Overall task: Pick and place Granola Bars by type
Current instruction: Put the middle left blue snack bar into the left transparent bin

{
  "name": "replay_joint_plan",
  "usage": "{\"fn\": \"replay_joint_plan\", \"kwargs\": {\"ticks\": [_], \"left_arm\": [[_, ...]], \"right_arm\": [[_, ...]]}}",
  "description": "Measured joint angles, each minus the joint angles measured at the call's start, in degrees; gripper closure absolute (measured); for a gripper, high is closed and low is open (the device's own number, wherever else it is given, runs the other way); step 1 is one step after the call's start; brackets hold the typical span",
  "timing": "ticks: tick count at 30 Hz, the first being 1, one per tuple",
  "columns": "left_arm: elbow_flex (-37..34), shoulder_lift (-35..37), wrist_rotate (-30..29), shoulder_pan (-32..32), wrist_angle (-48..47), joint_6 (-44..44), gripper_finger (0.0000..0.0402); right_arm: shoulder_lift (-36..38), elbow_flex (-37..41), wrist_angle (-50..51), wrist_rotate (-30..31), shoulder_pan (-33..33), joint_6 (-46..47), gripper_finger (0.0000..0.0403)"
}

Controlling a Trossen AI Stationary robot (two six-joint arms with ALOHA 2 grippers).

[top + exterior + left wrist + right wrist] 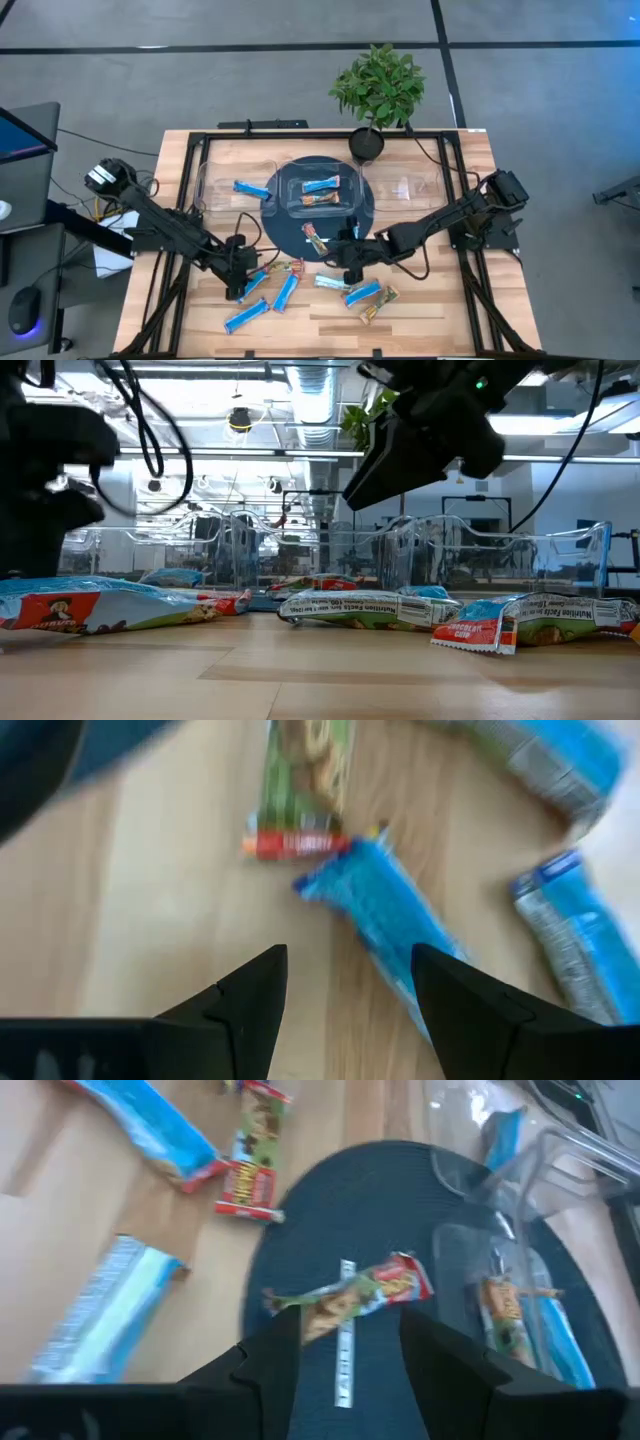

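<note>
right wrist view alone shows the right gripper, jaws spread, beside a tan bar; left gripper jaws spread over a blue bar. three bars sit in trays.

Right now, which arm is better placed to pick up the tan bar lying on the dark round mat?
The right. Its open gripper is close beside the tan bar on the mat. The left gripper, also open, is over the blue bar on bare wood.

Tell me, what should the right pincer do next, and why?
Probably reach forward and close. The right pincer is open, fingers just short of the tan granola bar lying on the dark round mat, with nothing gripped yet.
</note>
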State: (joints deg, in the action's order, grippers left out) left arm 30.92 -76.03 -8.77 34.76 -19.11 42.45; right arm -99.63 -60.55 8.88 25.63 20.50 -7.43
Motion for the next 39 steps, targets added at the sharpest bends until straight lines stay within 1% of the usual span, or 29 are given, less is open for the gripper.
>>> {"fn": "replay_joint_plan", "kwargs": {"ticks": [5,8,11,14,20,24,28,30,32,35,39], "left_arm": [[0.26,-3.71,3.33,0.00,3.99,1.43,0.0193],[0.17,-3.70,5.50,-0.11,5.06,1.23,0.0193],[0.04,-2.20,6.96,-0.16,3.19,0.34,0.0193],[0.00,-0.22,6.19,-0.33,1.63,0.32,0.0193],[0.00,4.42,5.14,-0.37,2.11,0.17,0.0193],[0.00,5.08,4.45,-0.37,3.30,1.40,0.0193],[0.02,1.84,4.67,0.65,6.00,5.79,0.0192],[0.02,-0.40,5.66,1.73,9.20,7.23,0.0185],[0.04,-2.44,6.28,2.54,11.39,8.56,0.0173],[0.07,-4.64,6.65,3.15,12.31,11.19,0.0151],[0.25,-6.08,7.81,3.15,11.48,13.71,0.0124]], "right_arm": [[0.00,0.00,0.07,-0.85,-1.13,-0.08,0.0237],[0.00,0.00,0.05,-1.51,-1.00,-0.10,0.0239],[0.00,0.00,0.05,-1.55,-0.86,-0.10,0.0241],[0.00,0.00,0.05,-1.61,-0.89,-0.10,0.0241],[0.00,0.00,0.05,-1.65,-0.89,-0.07,0.0243],[0.00,0.00,0.07,-1.69,-0.89,-0.12,0.0246],[0.00,-0.02,-0.12,-1.69,-1.17,-2.35,0.0245],[0.00,-0.02,-0.98,-1.71,-1.58,-4.40,0.0246],[0.00,-0.02,-1.82,-1.74,-2.28,-6.20,0.0247],[0.00,-0.02,-2.15,-2.29,-3.55,-7.99,0.0249],[0.00,-0.02,-2.12,-5.30,-5.67,-8.09,0.0250]]}}
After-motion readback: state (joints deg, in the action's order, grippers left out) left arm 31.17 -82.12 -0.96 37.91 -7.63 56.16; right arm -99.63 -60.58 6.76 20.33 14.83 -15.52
